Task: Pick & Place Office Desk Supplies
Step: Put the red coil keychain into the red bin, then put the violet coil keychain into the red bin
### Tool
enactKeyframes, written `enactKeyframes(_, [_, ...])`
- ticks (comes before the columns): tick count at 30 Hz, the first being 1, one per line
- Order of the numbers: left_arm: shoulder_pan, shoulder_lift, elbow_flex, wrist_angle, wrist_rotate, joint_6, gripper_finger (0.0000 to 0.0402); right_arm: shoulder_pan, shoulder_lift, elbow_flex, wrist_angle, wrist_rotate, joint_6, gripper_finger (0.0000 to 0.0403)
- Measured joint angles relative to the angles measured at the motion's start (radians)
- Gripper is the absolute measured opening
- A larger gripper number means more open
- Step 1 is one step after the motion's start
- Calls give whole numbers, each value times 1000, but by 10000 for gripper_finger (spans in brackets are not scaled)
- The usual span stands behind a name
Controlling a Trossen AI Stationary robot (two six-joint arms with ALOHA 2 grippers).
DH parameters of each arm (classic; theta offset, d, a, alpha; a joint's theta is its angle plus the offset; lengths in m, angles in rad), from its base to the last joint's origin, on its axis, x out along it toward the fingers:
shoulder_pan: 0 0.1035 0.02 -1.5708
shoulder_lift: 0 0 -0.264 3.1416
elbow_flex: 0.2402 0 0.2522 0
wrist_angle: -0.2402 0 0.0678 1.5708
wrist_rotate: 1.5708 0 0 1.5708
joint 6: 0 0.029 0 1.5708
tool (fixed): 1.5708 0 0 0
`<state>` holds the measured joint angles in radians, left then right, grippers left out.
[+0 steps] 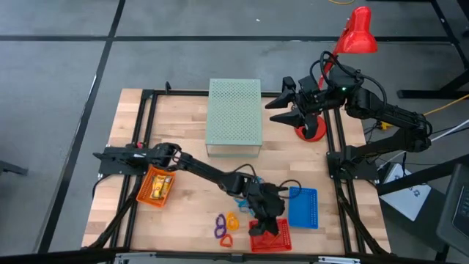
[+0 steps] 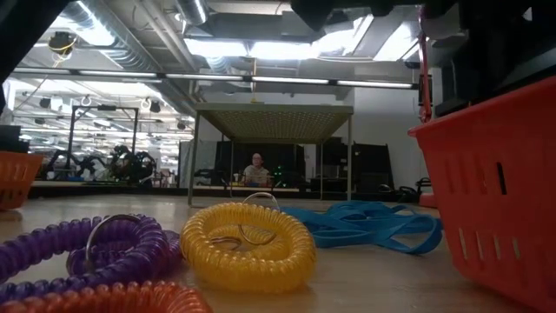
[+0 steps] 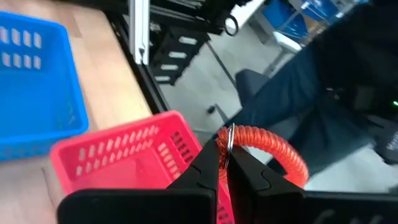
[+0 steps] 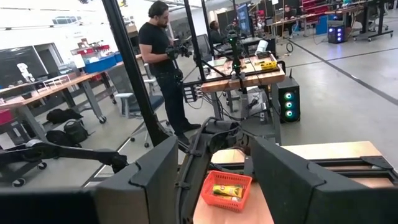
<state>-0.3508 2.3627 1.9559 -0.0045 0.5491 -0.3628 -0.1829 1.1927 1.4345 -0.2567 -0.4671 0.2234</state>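
My left gripper hangs over the red basket at the table's near edge, shut on a red coil clip. A purple coil, a yellow coil and an orange-red coil lie flat on the table left of that basket. A tangle of blue loops lies just beyond them. Yellow pieces rest in the orange basket. My right gripper stands open and raised at the far right, near the lamp. My left gripper pinches the red coil's metal ring between its two fingertips. The fingers slant downward over the red basket. The coil curves out beyond the tips, lifted clear of the table and the basket.
A blue basket stands just beyond the red one. A pale green perforated box sits at the far middle. The red desk lamp has its base at the far right. A person stands beyond the table.
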Motion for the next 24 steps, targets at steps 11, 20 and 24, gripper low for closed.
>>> enactKeyframes(11, [-2,0,0,-46,-61,-8,125,0,0,0,-2,-20,1,206])
enactKeyframes(20, [-1,0,0,-45,-63,-39,176,0,0,0,-2,-20,2,206])
enactKeyframes(24, [3,0,-1,-18,-59,-148,170,0,0,0,16,-1,4,206])
